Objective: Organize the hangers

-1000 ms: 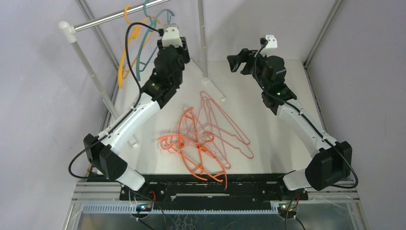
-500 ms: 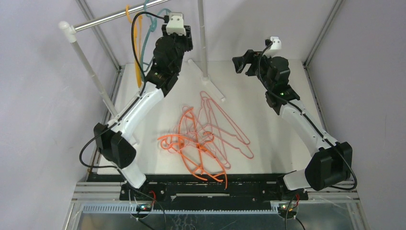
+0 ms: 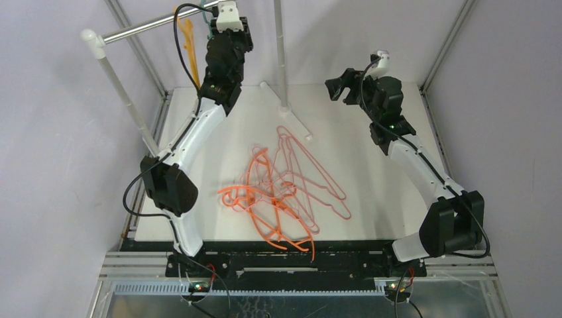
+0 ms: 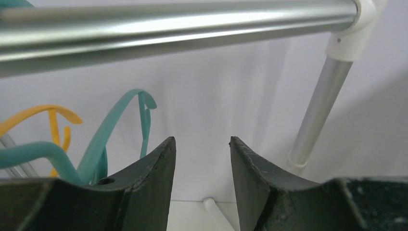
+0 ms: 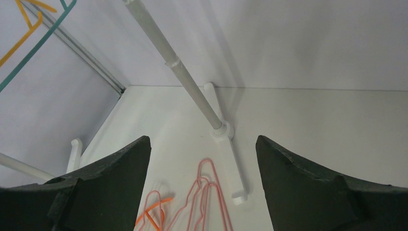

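Left tool (image 4: 202,142) was raised just under the rail (image 4: 192,24), jaws partly apart with nothing between them. The teal hanger (image 4: 110,130) hung close beside its left finger; contact could not be told. The yellow hanger (image 4: 38,113) hung further along the same rail. Judgement: both rode on their own hooks, so the rail carried them and the tool had no need to grip.

Right tool (image 5: 202,140) hovered over the far part of the worktop (image 3: 344,126), jaws wide and empty, near the white post (image 5: 192,86) and pointing roughly level, probably placed there for the next pick.

The pink hangers (image 3: 311,175) and orange hangers (image 3: 265,212) lay flat in one crossed heap mid-worktop, not yet hung. Judgement: the tangle meant that lifting one would likely drag its neighbours, so an outer pink hook looked the safest hold.
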